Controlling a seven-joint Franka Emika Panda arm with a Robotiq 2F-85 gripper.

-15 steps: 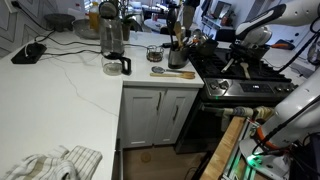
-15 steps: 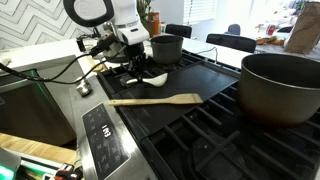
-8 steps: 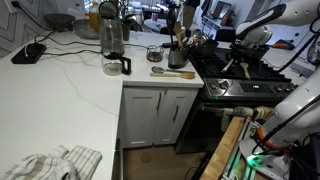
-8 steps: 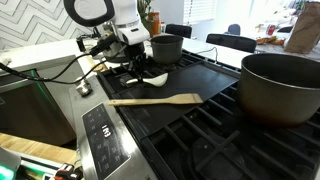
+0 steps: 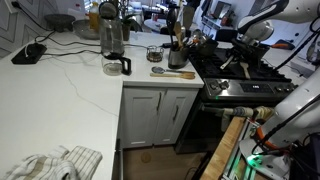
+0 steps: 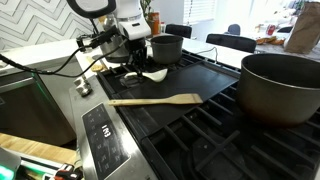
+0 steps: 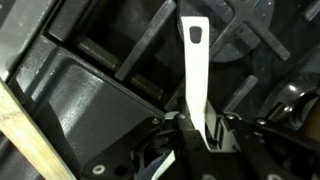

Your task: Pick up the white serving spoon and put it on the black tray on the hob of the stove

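White serving spoon (image 7: 196,70), clamped by its handle between the jaws of the gripper (image 7: 200,130), running straight up the middle of the wrist view. Shows its bowl end in an exterior view near the far left corner of the black tray (image 6: 205,82), just beside the smaller pot (image 6: 167,47); cannot tell whether touching. Reaches in from the upper left of that frame on the arm (image 6: 112,12), wrist bent down over the hob (image 6: 225,140) of the stove (image 5: 235,92). Counts one spoon, one tray, one wooden spatula (image 6: 155,100) along the tray's near left part, and two pots, the larger pot (image 6: 282,88) at right. Leaves bare tray surface at centre frame, between spatula and larger pot.
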